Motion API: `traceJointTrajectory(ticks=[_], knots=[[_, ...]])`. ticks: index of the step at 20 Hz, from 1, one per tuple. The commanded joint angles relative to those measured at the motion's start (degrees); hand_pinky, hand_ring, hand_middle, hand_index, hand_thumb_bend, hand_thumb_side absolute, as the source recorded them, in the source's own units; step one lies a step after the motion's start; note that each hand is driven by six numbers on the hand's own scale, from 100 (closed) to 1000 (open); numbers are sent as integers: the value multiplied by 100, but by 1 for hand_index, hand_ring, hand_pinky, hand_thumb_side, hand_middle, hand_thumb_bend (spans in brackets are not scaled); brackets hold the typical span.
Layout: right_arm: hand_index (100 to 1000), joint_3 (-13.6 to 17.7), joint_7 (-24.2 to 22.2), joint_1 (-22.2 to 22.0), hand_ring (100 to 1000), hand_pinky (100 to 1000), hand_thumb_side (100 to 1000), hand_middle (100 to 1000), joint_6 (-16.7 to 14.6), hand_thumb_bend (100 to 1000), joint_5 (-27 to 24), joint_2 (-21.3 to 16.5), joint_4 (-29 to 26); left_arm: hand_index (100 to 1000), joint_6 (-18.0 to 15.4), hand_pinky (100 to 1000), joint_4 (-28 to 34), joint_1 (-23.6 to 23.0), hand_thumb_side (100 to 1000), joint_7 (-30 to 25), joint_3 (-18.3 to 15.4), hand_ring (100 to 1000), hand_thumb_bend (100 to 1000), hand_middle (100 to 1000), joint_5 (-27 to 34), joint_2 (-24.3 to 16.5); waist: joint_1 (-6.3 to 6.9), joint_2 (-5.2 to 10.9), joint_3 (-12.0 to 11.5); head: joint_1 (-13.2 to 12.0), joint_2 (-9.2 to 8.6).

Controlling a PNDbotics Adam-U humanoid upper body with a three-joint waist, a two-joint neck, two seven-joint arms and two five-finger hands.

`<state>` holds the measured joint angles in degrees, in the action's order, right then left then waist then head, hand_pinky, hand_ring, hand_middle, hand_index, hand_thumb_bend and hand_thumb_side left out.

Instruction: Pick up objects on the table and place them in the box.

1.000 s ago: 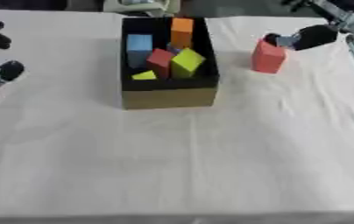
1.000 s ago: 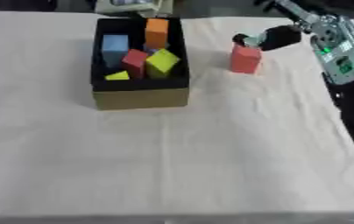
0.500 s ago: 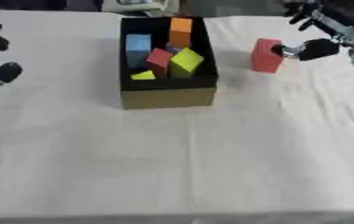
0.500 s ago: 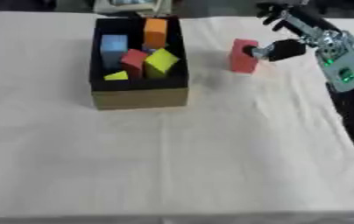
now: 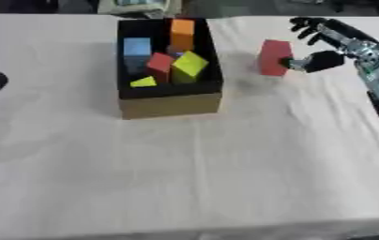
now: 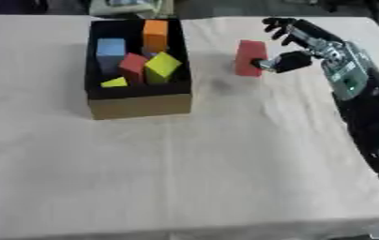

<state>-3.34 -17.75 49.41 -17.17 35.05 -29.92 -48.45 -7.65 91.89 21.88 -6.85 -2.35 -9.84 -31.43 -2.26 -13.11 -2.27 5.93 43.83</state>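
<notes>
Now my right hand (image 5: 322, 60) is open beside the red block (image 5: 273, 57), right of the box (image 5: 170, 104). I should close my hand on it and lift it.

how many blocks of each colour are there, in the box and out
red: 2, one in the box, one on the table by the right hand
orange: 1
blue: 1
yellow-green: 1
yellow: 1
purple-blue: 1
total: 7

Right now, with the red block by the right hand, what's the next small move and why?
Probably bring the open fingers around the red block to grasp it. The right hand is open with its thumb in front of the block, which is not lifted, with a shadow on the cloth below, and it stands on the table right of the box.
</notes>
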Motion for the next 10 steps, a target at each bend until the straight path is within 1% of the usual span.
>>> traceJointTrajectory(ticks=[1,10], knots=[[999,118,89,182,834,750,462,868,27,440,120,-4,177,852,-10,837,70,81,693,-20,-21,707,800,634,34,-72,67,83,-12,38,29],[1000,214,281,390,843,755,455,882,61,434,381,192,635,852,-20,838,66,91,694,-53,9,707,798,634,48,-31,92,84,-88,74,29]])
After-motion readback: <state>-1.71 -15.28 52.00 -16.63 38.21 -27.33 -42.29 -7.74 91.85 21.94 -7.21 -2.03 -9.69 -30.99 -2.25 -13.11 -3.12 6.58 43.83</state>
